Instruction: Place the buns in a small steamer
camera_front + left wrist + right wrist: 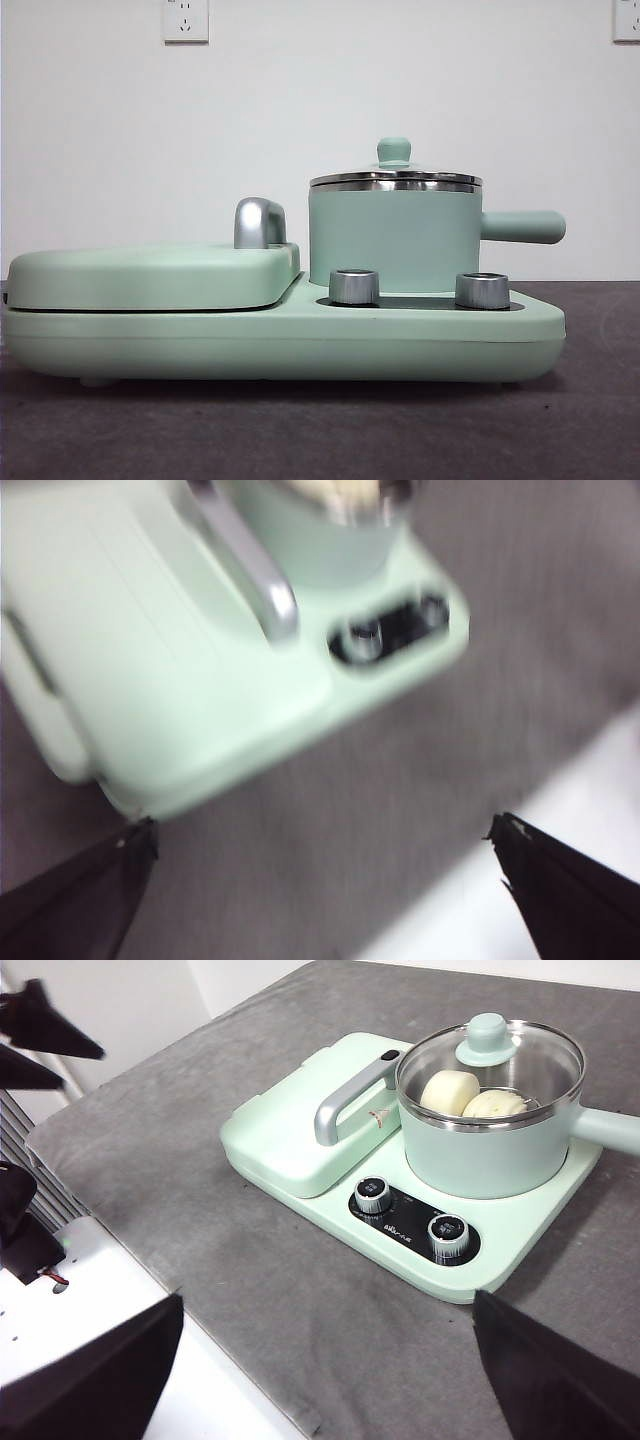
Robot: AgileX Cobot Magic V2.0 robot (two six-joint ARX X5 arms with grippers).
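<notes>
left gripper (320, 880): jaws wide apart, nothing held, hanging over the bare grey worktop (400, 780) just off the near corner of the green base (200, 720). picture blurred, so small details not to be told. right gripper (325, 1370): also wide open and empty, set well back from the appliance, near the worktop edge.

beyond both grippers, on the base: two steel knobs (373, 1194) at the front, flat griddle lid (290, 1125) with its chrome handle (345, 1100) beside them, and behind the knobs the steamer (490, 1125). lid (487, 1040) closed on the pot, green knob upright in the middle. through the glass, two buns (450, 1092) seen inside, lying side by side and touching, the smooth one toward the chrome handle, the ridged one toward the pot's straight handle (605, 1125), which points away from the griddle.

so: buns inside the closed steamer, well apart from both grippers, away across the worktop. task looks finished; no grasp seems needed, only keeping clear. in the front view no arm shown, and buns hidden by the pot wall.
</notes>
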